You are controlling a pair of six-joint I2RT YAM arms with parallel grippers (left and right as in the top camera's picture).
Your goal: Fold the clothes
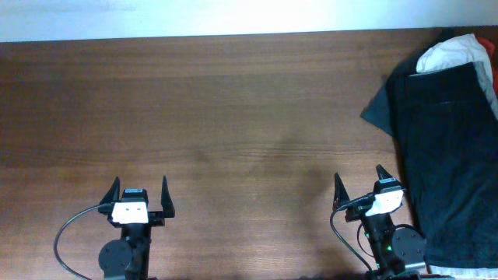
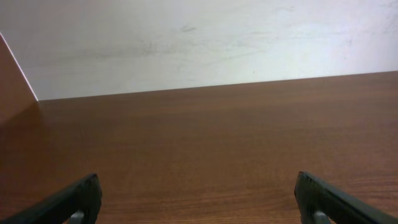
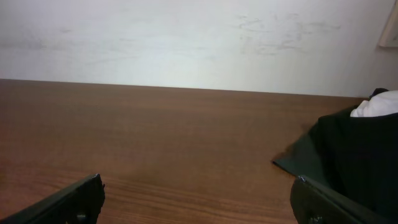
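Right gripper (image 1: 359, 175) beside black shorts (image 1: 451, 155)

Nothing to read.
You have no legible label, brand, number or sign in any of the three camera views.

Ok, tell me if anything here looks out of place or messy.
Only the clothes: an unfolded heap at the table's right edge, black shorts on top, with a white garment, a grey garment's corner and a bit of red garment poking out askew beneath. The left gripper and right gripper are open, holding nothing.
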